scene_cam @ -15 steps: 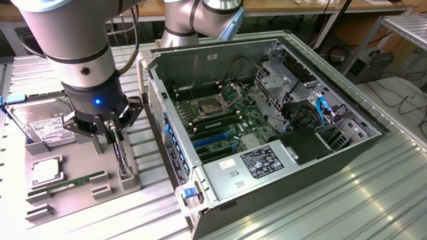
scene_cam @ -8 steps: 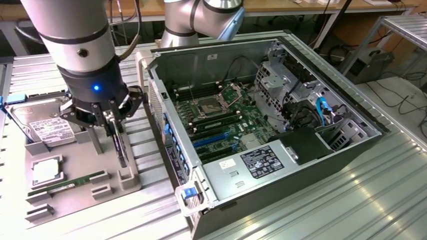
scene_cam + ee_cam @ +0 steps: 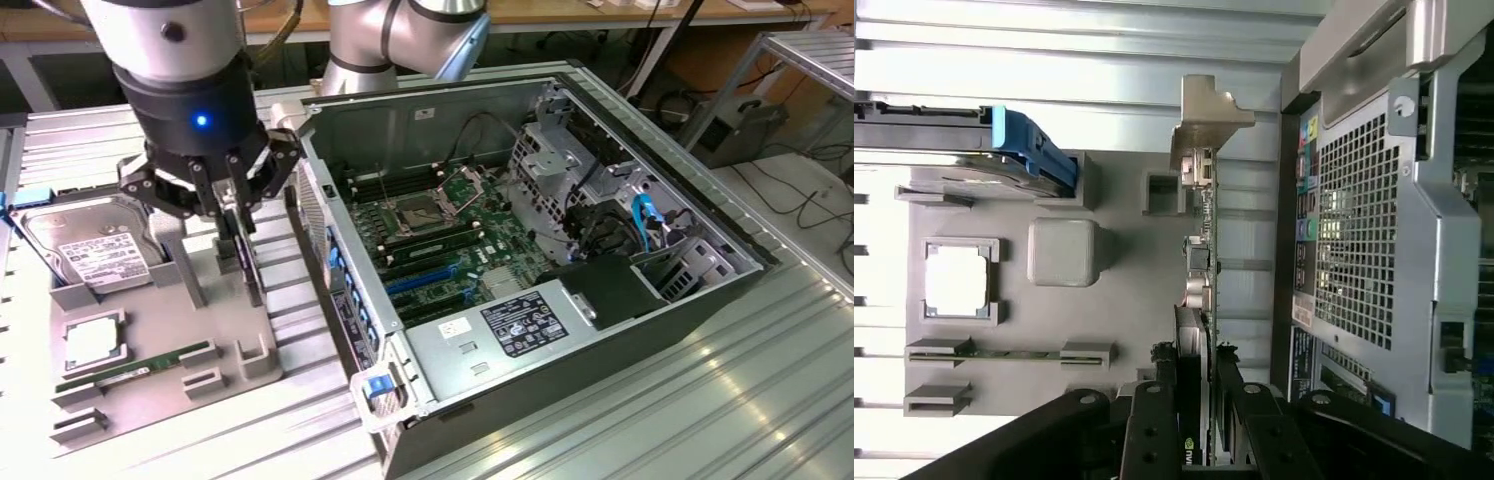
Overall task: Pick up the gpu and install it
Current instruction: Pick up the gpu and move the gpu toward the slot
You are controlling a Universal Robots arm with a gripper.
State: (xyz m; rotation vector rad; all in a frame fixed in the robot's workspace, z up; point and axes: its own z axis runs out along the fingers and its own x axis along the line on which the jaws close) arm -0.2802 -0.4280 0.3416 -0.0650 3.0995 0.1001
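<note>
The gripper (image 3: 238,225) hangs straight down over the grey tray (image 3: 227,345) that lies just beside the case (image 3: 441,130), on the exterior view's left of it. Its fingers (image 3: 1154,425) are closed in on the gpu (image 3: 247,270), one against each face, so the card looks clamped rather than merely straddled. The gpu is held on edge above the tray, clear of the slot nearest the case. In the wrist view the card (image 3: 1199,270) shows edge-on as a thin line between the gripper (image 3: 1194,430) fingers. Its long axis runs alongside the perforated outer wall of the case (image 3: 1364,250) and close to it, and its silver bracket (image 3: 1206,115) sits at the end farthest from the grip. So the task's thing lies directly under the hand and in line with it, with no reach left to close. The open case sits beside them with its motherboard (image 3: 454,240) facing up, and the blue slots (image 3: 427,275) lie inside it, past the wall that stands next to the card. Farther from the case on the same tray (image 3: 1124,300) lie the hard drive (image 3: 94,250) and the memory stick (image 3: 134,365), both untouched.
</note>
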